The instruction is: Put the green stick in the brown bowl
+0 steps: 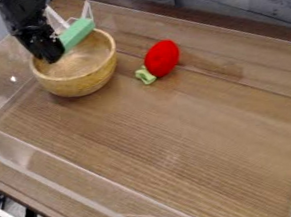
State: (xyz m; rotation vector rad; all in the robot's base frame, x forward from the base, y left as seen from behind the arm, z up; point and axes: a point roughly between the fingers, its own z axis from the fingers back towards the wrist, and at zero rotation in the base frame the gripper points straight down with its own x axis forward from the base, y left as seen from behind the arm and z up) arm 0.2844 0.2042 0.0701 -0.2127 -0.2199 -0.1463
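Note:
The green stick (76,34) is a mint-green bar held tilted above the far left rim of the brown bowl (82,74). My black gripper (49,50) comes down from the upper left and is shut on the stick's left end, just over the bowl's left side. The stick's right end points up and to the right, over the bowl's back rim. The bowl stands upright on the wooden table, its pale speckled inside showing.
A red strawberry-like toy (161,58) with a small green stem lies right of the bowl. Clear plastic walls (11,93) ring the wooden table top (181,146) on all sides.

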